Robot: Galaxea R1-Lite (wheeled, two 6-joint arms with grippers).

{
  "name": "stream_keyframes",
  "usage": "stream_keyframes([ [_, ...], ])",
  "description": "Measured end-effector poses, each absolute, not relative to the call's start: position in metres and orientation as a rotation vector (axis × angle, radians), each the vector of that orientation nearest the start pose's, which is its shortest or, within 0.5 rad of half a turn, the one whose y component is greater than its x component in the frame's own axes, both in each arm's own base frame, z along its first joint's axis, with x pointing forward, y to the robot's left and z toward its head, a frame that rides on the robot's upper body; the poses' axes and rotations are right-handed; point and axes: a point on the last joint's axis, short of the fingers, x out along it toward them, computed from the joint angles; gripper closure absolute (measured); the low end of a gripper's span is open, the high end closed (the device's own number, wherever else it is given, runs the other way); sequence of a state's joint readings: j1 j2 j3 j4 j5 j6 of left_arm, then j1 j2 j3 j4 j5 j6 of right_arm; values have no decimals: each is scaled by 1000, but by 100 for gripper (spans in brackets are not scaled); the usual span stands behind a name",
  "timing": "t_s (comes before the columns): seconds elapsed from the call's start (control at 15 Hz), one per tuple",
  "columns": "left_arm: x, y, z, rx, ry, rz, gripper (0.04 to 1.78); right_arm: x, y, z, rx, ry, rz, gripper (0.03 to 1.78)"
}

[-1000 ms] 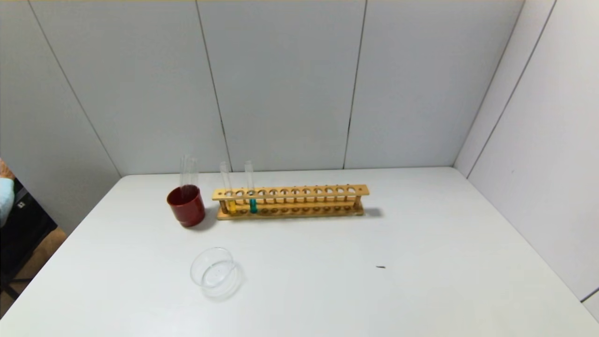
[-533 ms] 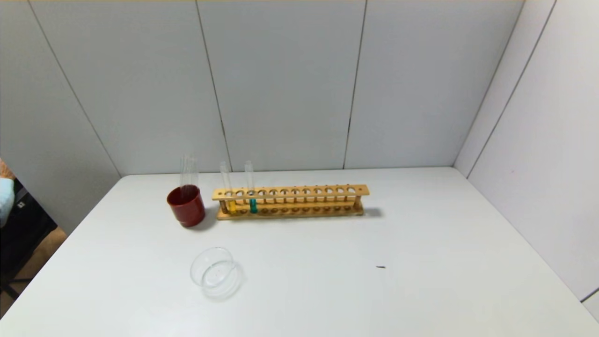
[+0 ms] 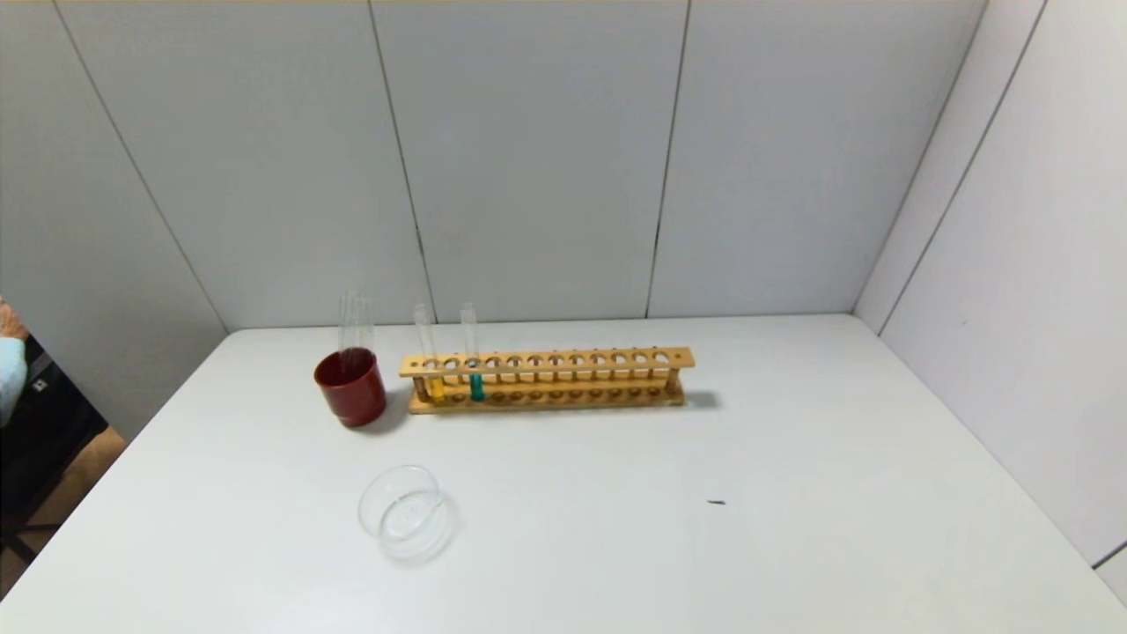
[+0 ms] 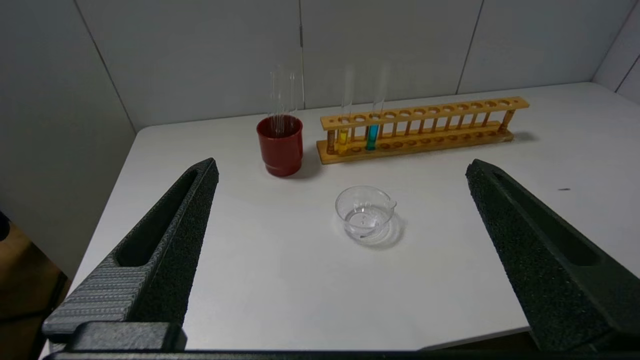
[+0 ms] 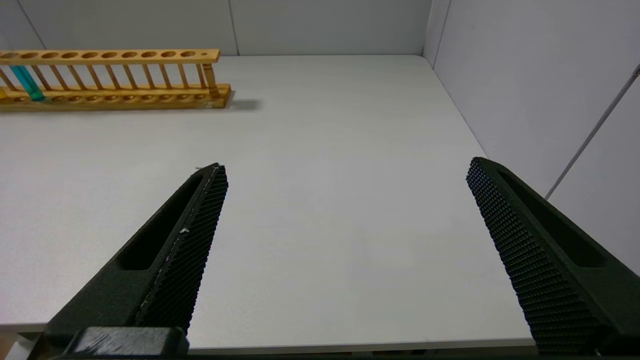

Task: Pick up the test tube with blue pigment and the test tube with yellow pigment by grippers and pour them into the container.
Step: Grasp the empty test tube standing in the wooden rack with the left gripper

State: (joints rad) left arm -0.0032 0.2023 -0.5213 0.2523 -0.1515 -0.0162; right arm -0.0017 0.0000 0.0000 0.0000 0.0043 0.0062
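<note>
The yellow-pigment tube and the blue-pigment tube stand upright in the left end of a wooden rack at the back of the white table. They also show in the left wrist view, yellow and blue. The clear glass container sits in front of them, also in the left wrist view. My left gripper is open and empty, back near the table's front edge. My right gripper is open and empty over the right front edge. Neither shows in the head view.
A dark red cup holding colourless tubes stands left of the rack. A small dark speck lies on the table. Walls close in behind and on the right. The table drops off at the left and front.
</note>
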Motion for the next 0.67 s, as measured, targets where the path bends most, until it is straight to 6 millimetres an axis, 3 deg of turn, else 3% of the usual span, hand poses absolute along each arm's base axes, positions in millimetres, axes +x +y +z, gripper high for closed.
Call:
stream_keyframes([
  [0.13,-30,-4,230,-11,-16,-168,7,-23,0,75,6,0,3,6],
  [0.33,23,-4,267,12,62,-179,7,-23,0,75,6,0,3,6],
  [0.47,62,-6,277,23,102,-204,7,-23,0,75,6,0,3,6],
  [0.67,117,-15,277,27,150,-267,7,-23,0,75,6,0,3,6],
])
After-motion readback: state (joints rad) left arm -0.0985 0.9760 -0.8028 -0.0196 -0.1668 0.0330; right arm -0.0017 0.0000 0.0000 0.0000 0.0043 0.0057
